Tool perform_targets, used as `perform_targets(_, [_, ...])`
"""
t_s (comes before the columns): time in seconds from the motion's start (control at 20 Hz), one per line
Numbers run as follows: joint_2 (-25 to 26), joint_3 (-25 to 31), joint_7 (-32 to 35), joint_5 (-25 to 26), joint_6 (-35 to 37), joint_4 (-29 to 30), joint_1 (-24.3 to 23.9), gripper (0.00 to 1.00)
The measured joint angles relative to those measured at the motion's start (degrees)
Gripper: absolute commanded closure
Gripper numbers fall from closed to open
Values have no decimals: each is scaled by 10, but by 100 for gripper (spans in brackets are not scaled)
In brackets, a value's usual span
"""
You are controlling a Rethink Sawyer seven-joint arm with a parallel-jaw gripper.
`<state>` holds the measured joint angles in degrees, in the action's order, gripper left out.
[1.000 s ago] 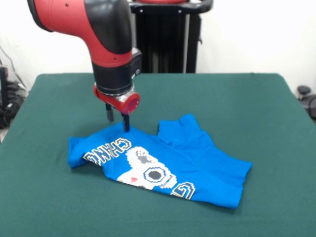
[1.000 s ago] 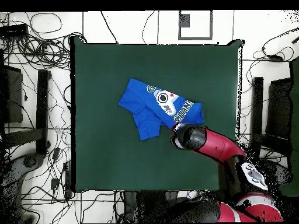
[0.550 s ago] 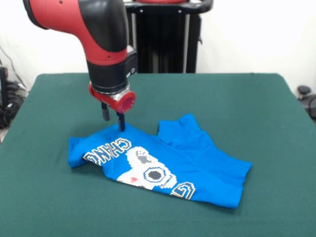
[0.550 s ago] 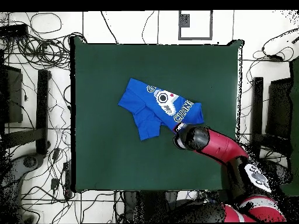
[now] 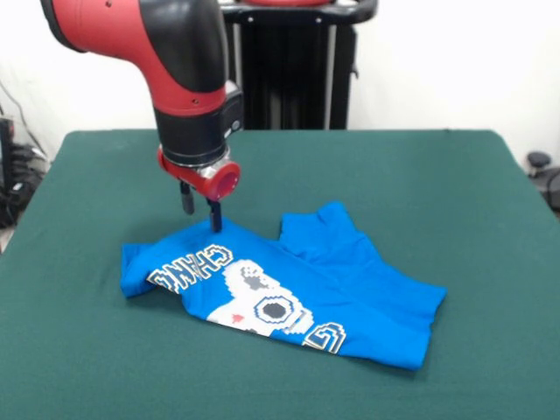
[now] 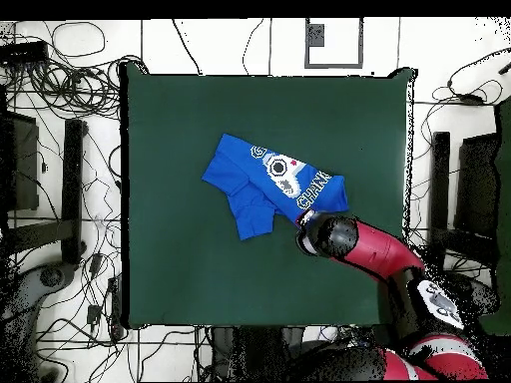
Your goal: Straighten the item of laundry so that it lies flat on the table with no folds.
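The item of laundry [image 5: 289, 293] is a bright blue T-shirt lying crumpled, graphic side up, on the green table [image 5: 420, 175]. Its far part is folded over and a sleeve [image 5: 328, 229] sticks up toward the back. My gripper [image 5: 200, 213] hangs just over the shirt's far left edge, open, with nothing between its fingers; one fingertip [image 5: 214, 222] is right at the cloth's edge. From overhead the shirt [image 6: 271, 185] lies near the table's [image 6: 180, 130] middle, and the arm's wrist [image 6: 321, 234] covers the gripper at the shirt's lower right corner.
Bare green cloth surrounds the shirt on all sides. Off the table lie cables [image 6: 70, 80] and stands on the floor.
A second ago the gripper stood slightly further right in the front view; it has shifted left a little, then held still. The shirt has not moved.
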<state>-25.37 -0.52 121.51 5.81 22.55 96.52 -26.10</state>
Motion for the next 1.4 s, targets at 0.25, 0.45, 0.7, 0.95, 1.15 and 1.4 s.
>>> perform_targets(0.25, [0, 0, 0, 0, 0, 0, 0, 100])
perform_targets(0.45, [1, 0, 0, 0, 0, 0, 0, 100])
perform_targets(0.7, [2, 0, 0, 0, 0, 0, -1, 100])
perform_targets(0.95, [3, 0, 0, 0, 0, 0, -2, 100])
perform_targets(1.15, [4, 0, 0, 0, 0, 0, -2, 100])
perform_targets(1.4, [7, 0, 0, 0, 0, 0, -2, 100])
